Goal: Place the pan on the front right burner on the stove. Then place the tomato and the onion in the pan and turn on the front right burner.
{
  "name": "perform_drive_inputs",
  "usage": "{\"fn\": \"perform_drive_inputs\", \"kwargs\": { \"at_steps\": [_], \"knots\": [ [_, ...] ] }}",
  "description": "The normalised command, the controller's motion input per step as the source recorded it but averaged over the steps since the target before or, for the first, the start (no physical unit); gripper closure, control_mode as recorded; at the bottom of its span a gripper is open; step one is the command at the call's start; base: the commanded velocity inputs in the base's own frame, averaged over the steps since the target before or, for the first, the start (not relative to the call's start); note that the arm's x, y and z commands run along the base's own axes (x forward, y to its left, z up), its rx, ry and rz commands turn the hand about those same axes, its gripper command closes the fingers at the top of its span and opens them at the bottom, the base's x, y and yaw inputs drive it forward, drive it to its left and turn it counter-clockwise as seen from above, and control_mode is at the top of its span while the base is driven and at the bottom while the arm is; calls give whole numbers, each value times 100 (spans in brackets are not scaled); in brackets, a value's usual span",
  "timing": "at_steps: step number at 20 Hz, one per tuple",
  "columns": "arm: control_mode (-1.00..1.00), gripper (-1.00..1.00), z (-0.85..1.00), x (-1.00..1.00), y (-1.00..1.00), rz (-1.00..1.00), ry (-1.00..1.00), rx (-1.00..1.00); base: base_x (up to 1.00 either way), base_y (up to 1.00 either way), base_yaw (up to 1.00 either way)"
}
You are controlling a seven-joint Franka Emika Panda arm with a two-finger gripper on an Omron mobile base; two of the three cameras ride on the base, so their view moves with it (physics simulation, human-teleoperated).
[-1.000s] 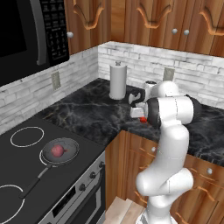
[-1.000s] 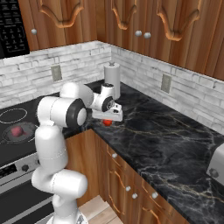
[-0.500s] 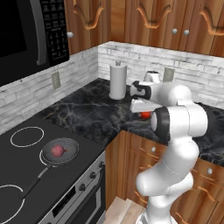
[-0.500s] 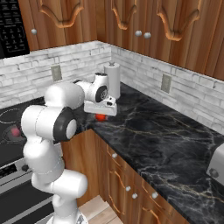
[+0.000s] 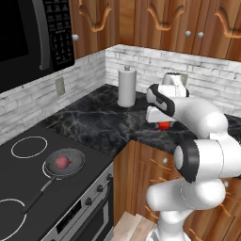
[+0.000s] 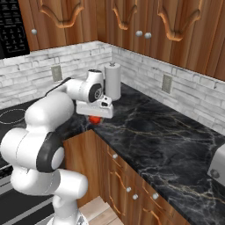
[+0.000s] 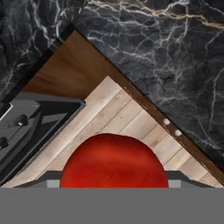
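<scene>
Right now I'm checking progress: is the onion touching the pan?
Touching: the left base view shows the onion resting inside the pan on the stove.

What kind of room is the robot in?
A kitchen, drawn by a computer. You can tell by the black stove with a pan on it, the dark stone counter and the wooden cupboards above.

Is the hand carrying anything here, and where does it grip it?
Yes: the hand holds the tomato between its fingers, gripped across its round body.
</scene>
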Motion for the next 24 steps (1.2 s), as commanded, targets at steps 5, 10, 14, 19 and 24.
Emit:
{"fn": "perform_drive_inputs", "kwargs": {
  "at_steps": [5, 10, 14, 19, 24],
  "knots": [
    [-100, 100, 11, -37, 5, 0, 21, 0, 0, 0, 0],
    [-100, 100, 0, -4, 0, 0, 20, 0, 0, 0, 0],
    [100, 100, 0, 0, 3, 0, 8, 0, -4, 1, 4],
    [100, 100, 0, 0, 0, 0, 0, 0, -18, 0, 40],
    [100, 100, 0, 0, 0, 0, 0, 0, -28, 0, 48]
  ]
}}
